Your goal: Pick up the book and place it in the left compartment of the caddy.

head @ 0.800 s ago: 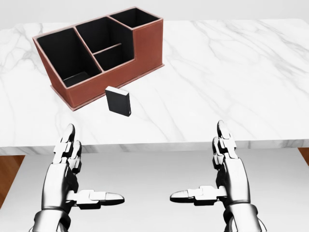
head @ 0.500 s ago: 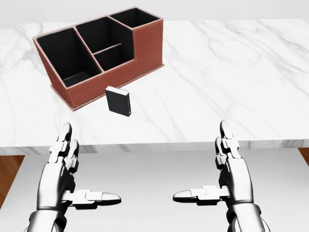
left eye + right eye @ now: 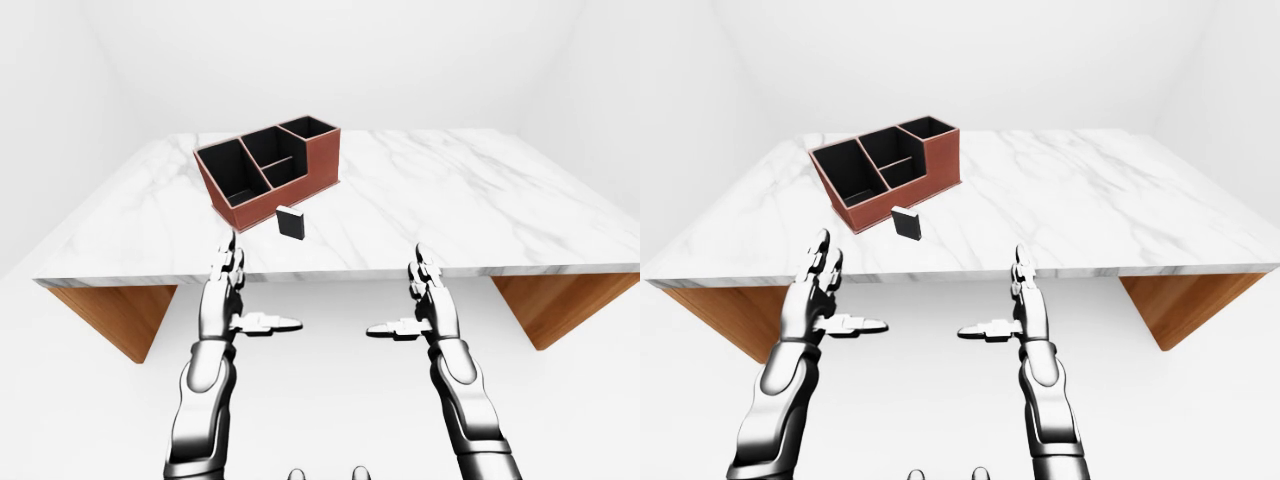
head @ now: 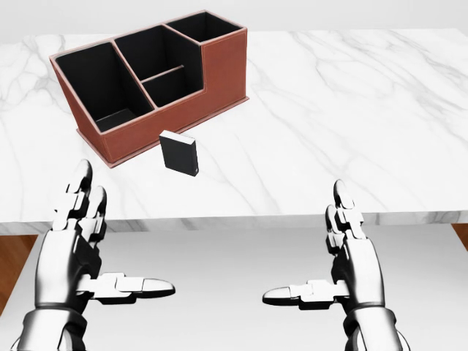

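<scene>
A small black book (image 4: 179, 153) stands upright on the white marble table (image 4: 351, 110), just below the near wall of a red-brown caddy (image 4: 150, 77) with black compartments. The caddy's left compartment (image 4: 95, 84) is the largest. My left hand (image 4: 99, 252) is open at the lower left of the head view, its fingertips showing above the table edge. My right hand (image 4: 329, 256) is open at the lower right, its fingertips also showing above the edge. Both hands are apart from the book and hold nothing.
The table's near edge (image 4: 241, 219) runs across the head view behind my fingers. Wooden table supports (image 3: 115, 315) show under the top at left and right in the eye views. White floor and walls surround the table.
</scene>
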### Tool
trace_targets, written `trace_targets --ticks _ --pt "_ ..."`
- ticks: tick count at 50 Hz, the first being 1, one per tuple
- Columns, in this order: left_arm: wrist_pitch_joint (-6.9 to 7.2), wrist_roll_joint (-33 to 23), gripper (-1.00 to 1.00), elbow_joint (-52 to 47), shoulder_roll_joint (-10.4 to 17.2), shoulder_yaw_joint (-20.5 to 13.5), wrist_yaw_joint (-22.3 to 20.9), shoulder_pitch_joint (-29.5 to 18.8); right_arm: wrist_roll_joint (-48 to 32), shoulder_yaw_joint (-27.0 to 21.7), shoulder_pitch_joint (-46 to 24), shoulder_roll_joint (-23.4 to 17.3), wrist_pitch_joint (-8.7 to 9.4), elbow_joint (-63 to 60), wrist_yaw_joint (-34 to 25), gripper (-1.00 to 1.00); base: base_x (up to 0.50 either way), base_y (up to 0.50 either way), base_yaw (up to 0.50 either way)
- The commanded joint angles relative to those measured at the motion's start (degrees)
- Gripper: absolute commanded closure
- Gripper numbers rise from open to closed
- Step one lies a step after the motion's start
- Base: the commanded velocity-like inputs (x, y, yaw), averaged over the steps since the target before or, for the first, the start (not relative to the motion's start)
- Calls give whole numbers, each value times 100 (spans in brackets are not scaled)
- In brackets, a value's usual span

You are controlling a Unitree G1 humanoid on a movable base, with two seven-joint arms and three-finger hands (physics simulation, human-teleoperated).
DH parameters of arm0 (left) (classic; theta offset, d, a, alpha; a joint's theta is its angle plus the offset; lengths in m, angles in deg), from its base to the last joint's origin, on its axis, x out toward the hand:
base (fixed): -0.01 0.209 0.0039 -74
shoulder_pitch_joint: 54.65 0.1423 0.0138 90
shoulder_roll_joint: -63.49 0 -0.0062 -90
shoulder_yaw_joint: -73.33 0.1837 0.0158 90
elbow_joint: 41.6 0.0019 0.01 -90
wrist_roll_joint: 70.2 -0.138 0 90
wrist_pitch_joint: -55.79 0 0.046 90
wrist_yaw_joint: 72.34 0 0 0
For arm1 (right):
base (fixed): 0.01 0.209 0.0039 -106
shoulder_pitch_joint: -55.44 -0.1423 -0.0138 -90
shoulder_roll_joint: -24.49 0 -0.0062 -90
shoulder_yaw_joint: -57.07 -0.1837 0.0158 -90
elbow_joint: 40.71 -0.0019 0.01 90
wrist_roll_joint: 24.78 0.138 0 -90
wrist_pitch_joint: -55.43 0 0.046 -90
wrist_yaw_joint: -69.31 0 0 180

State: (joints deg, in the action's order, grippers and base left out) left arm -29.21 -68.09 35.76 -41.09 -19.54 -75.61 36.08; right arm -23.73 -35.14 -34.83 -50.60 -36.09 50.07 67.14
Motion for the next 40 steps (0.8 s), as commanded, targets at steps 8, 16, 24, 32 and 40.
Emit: trace_targets --ticks 8,16,24,32,40 --pt "0 53 -100 -687 73 -177 -97 -58 7 3 -20 -12 -155 62 -80 -100 0 0 0" --pt "0 80 -100 -814 83 -224 -139 -71 15 2 -32 -15 -248 99 -121 -100 0 0 0" --pt "0 121 -100 -890 102 -281 -155 -108 -12 6 -30 -21 -225 90 -131 -100 0 0 0" --pt "0 149 -100 -957 117 -324 -162 -135 -31 7 -32 -25 -235 94 -145 -100 0 0 0" --pt "0 167 -100 -939 133 -356 -166 -163 80 14 -84 -36 -348 241 -363 -100 15 0 0"
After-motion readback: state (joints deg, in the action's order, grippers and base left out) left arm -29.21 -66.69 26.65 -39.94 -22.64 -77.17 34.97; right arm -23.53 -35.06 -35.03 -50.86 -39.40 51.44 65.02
